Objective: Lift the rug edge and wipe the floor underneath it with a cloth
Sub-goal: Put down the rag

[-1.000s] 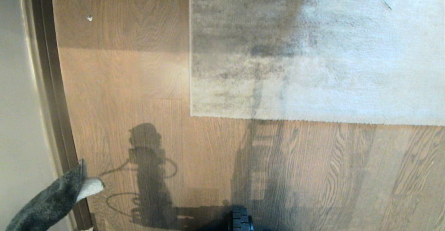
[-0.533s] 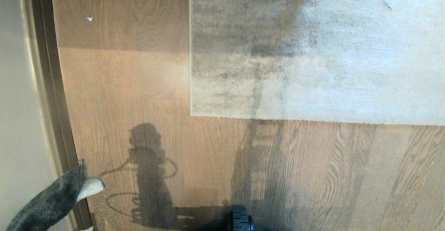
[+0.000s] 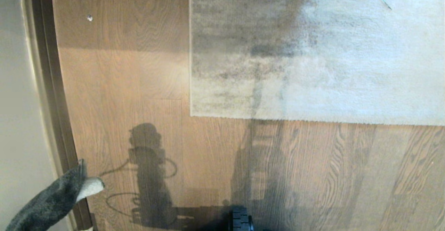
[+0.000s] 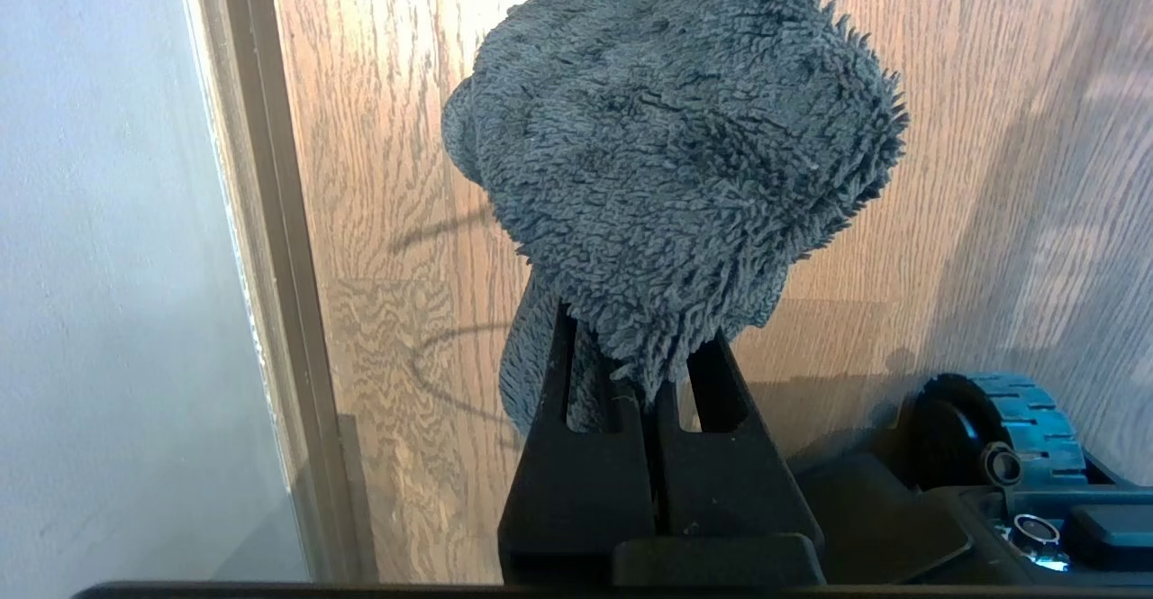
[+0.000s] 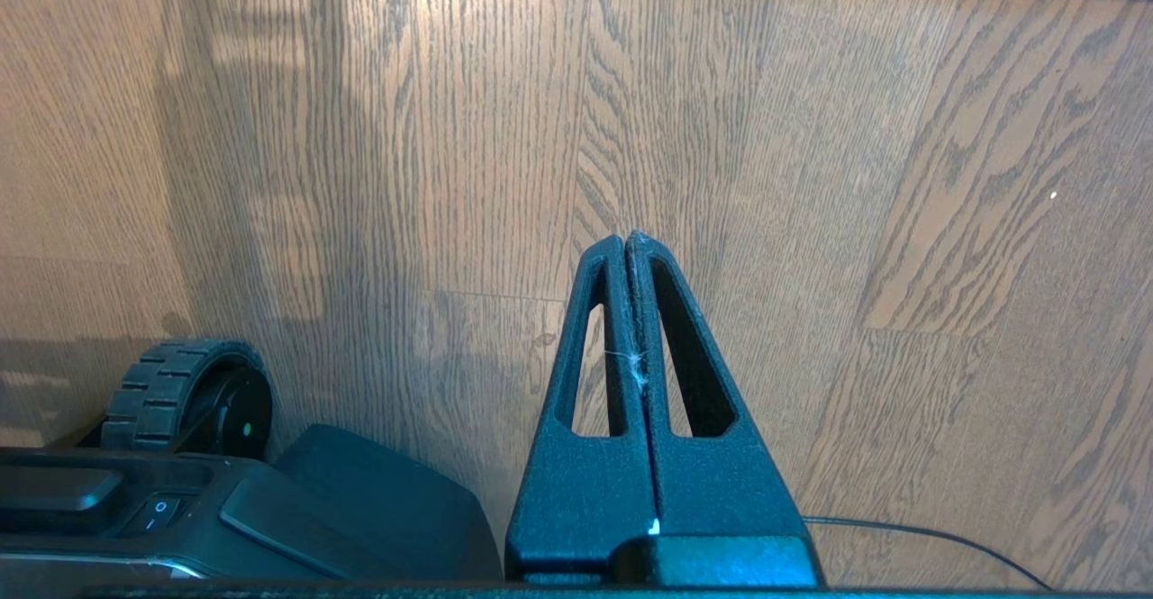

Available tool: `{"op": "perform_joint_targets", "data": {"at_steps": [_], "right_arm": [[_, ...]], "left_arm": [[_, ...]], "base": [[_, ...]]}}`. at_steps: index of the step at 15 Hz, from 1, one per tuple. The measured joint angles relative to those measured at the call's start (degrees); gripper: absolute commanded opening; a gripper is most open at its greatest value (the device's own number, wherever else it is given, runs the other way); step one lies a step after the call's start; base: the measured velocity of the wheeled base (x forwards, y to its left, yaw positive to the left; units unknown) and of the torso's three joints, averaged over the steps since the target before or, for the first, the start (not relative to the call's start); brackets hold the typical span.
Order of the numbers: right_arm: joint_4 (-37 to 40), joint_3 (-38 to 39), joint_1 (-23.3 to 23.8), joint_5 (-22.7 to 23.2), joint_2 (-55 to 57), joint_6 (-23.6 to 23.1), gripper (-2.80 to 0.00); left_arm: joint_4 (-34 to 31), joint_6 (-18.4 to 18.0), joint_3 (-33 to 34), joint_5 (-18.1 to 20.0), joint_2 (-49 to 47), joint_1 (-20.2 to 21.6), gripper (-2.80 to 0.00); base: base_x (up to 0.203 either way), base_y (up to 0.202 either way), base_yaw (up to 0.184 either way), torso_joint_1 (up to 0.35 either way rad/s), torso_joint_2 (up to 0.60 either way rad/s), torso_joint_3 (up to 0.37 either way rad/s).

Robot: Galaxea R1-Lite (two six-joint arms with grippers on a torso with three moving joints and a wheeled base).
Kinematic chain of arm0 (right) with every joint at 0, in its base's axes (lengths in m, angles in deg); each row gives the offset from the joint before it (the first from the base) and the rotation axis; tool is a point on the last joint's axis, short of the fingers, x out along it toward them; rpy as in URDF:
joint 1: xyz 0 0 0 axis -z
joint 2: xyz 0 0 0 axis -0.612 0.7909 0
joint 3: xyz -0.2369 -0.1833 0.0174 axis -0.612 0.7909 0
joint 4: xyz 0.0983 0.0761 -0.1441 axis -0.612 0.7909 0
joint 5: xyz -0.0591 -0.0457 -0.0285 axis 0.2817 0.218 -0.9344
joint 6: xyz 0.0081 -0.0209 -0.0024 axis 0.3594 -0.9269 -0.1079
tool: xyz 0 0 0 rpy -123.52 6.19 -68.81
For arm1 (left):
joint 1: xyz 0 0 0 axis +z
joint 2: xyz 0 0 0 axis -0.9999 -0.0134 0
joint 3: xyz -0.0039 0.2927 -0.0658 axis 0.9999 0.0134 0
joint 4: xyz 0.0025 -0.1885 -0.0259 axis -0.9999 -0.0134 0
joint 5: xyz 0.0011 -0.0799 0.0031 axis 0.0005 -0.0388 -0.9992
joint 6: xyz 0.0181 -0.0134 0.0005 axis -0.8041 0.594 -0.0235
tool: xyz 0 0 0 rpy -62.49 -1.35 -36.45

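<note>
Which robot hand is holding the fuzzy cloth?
The left gripper. Its fingers pinch the dark grey cloth, while the right gripper has its fingers shut together with nothing between them.

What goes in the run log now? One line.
left gripper: shut on cloth | right gripper: shut, empty | rug edge: flat

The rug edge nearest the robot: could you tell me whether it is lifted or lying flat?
Lying flat. The rug edge runs straight along the floor, with no cream underside showing.
</note>
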Motion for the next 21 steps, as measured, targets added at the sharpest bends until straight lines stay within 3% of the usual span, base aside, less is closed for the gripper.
{"op": "perform_joint_targets", "data": {"at_steps": [14,21], "right_arm": [[-0.03,0.0,0.0,0.0,-0.09,-0.01,-2.8],[0.0,0.0,0.0,0.01,-0.09,0.02,-2.8]], "left_arm": [[0.0,0.11,0.0,0.01,0.0,-0.02,-2.8],[0.0,3.21,0.0,-1.48,0.0,0.06,-2.8]], "base": [[0.0,0.0,0.0,0.0,0.0,0.0],[0.0,0.0,0.0,0.0,0.0,0.0]]}}
